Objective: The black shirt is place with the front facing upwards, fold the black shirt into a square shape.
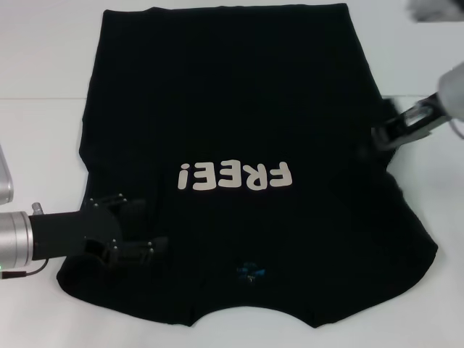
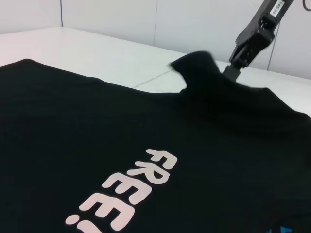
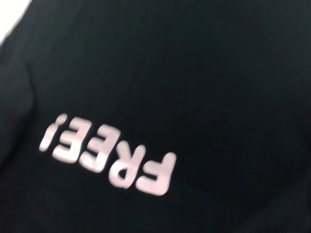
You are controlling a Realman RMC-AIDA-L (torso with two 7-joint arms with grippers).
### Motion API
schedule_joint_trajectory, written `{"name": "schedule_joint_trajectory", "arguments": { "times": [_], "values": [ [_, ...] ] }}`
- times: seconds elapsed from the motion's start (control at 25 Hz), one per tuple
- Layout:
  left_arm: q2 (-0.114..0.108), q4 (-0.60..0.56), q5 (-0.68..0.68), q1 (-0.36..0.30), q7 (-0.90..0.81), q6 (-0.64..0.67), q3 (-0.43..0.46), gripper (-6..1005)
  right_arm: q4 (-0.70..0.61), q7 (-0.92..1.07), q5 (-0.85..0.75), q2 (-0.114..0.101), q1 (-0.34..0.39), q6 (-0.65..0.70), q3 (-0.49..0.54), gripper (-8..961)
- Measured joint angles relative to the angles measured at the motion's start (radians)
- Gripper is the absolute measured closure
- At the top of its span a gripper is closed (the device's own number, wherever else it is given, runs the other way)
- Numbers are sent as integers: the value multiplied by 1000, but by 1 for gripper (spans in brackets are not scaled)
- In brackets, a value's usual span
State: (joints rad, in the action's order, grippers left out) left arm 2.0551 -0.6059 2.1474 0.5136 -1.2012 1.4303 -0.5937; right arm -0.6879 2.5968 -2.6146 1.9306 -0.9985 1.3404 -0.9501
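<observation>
Lying front-up on the white table (image 1: 43, 80), the black shirt (image 1: 239, 109) has its collar near, hem far, "FREE!" lettering (image 1: 236, 176) mid-chest. Near left, the left gripper (image 1: 123, 232) sits on the left sleeve; its jaws are wide open, black on black. Farther right, the right gripper (image 1: 388, 134) pinches the right sleeve edge, lifted slightly. Looks like the right sleeve side is being spread flat; body folds all remain.

— How many garments on the white table (image 1: 43, 130)?
— One: a single black shirt (image 1: 232, 109), bearing one line of white lettering (image 1: 235, 176) and one small blue neck label (image 1: 251, 272).
— And grippers?
— Two: the left gripper (image 1: 134, 232) and the right gripper (image 1: 384, 134).
</observation>
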Motion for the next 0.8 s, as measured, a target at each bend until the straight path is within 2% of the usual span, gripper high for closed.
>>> {"name": "schedule_joint_trajectory", "arguments": {
  "times": [0.16, 0.28, 0.36, 0.56, 0.68, 0.8],
  "values": [
    [1, 0, 0, -2, 0, -1, 0, 117, 1, 0, -23, 35, -30, 1, -70, 935],
    [2, 0, -3, -3, 0, -1, 2, 118, -2, -1, -22, 48, -31, -1, -78, 930],
    [3, 1, -4, -4, 0, -1, 11, 118, -2, -8, -17, 50, -27, 1, -73, 926],
    [4, 1, -6, -6, -27, 13, 92, 118, -8, -72, 66, 50, 19, 13, -50, 833],
    [0, 2, -7, -4, -166, 15, 167, 119, -9, -175, 182, 41, 72, 22, 6, 778],
    [-18, 2, -7, -3, -289, 35, 183, 119, -4, -341, 323, 37, 143, 47, 75, 722]
  ]
}}
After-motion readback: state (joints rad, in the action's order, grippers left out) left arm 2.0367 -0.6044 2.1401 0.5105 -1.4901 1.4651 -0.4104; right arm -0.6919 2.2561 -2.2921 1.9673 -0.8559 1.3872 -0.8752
